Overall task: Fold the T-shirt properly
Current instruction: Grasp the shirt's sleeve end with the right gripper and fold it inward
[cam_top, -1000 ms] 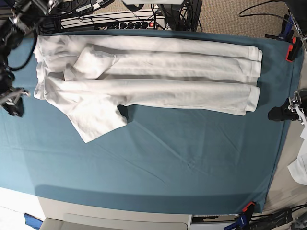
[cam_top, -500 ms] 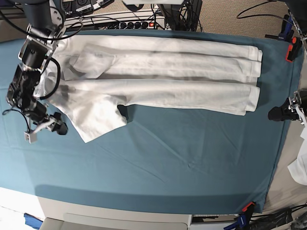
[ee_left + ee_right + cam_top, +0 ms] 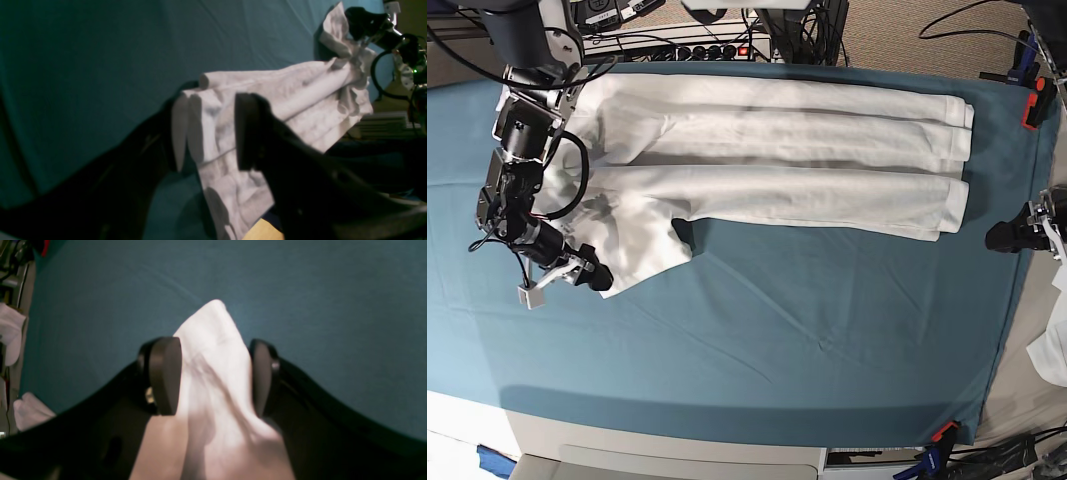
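Right gripper [image 3: 213, 376]: jaws spread wide, one pad on each side of a raised point of the T-shirt [image 3: 213, 350]; the cloth lies in the gap, with space visible between pad and fabric on at least the one side, so nothing is clamped. In the base view this gripper [image 3: 577, 275] sits at the lower sleeve corner of the T-shirt [image 3: 767, 170], its arm [image 3: 522, 150] lying over the collar end.

Left gripper [image 3: 206, 133]: jaws partly apart, held well above the table near the folded hem end of the T-shirt [image 3: 283, 90]; no cloth is between the pads. In the base view only part of it [image 3: 1017, 235] shows, just off the hem end.

T-shirt: folded into long bands, lying across the far half of the teal table cover [image 3: 827, 340], hem end toward the left gripper, one sleeve splayed toward the near side.
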Motion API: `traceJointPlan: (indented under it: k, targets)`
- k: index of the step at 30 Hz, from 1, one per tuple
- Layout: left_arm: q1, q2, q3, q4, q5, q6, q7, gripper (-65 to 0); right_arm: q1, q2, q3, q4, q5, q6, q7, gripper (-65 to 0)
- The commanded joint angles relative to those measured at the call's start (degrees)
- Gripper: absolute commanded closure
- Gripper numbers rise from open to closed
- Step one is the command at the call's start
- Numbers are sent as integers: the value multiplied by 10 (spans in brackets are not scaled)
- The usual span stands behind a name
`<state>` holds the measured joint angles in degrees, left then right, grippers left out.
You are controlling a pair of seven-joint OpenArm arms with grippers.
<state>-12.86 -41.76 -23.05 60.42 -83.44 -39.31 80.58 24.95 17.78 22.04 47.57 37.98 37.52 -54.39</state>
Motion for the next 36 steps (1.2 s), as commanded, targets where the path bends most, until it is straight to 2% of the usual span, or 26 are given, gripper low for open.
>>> traceJointPlan:
  k: [1, 3, 4, 8, 12, 15, 23, 27, 31, 36]
  targets:
    - [-11, -17, -5, 9, -16, -4, -6, -249, 14, 10, 0, 7, 3, 2, 2, -322]
    - [-11, -17, -5, 9, -16, -4, -6, -249, 14, 11, 0, 7, 3, 2, 2, -310]
    - [-11, -17, -5, 9, -16, -4, -6, -249, 14, 11, 0, 7, 3, 2, 2, -282]
    - [-11, -17, -5, 9, -16, -4, -6, -249, 14, 11, 0, 7, 3, 7, 2, -92]
    - [-11, -17, -5, 9, -16, -4, -6, -249, 14, 11, 0, 7, 4, 18, -2, 0]
    - [-11, -17, -5, 9, -16, -4, -6, -249, 14, 11, 0, 8, 21, 19, -20, 0]
    - [-11, -17, -5, 9, -16, -4, -6, -249, 2, 7, 0, 61, 152, 25, -121, 0]
    - [-11, -15, -5, 9, -16, -4, -6, -249, -39, 8, 0, 157, 176, 25, -158, 0]
    - [-11, -11, -5, 9, -16, -4, -6, -249, -115, 6, 0, 291, 175, 25, -181, 0]
    - [-11, -4, -5, 9, -16, -4, -6, -249, -231, -31, 0, 440, 170, 25, -181, 0]
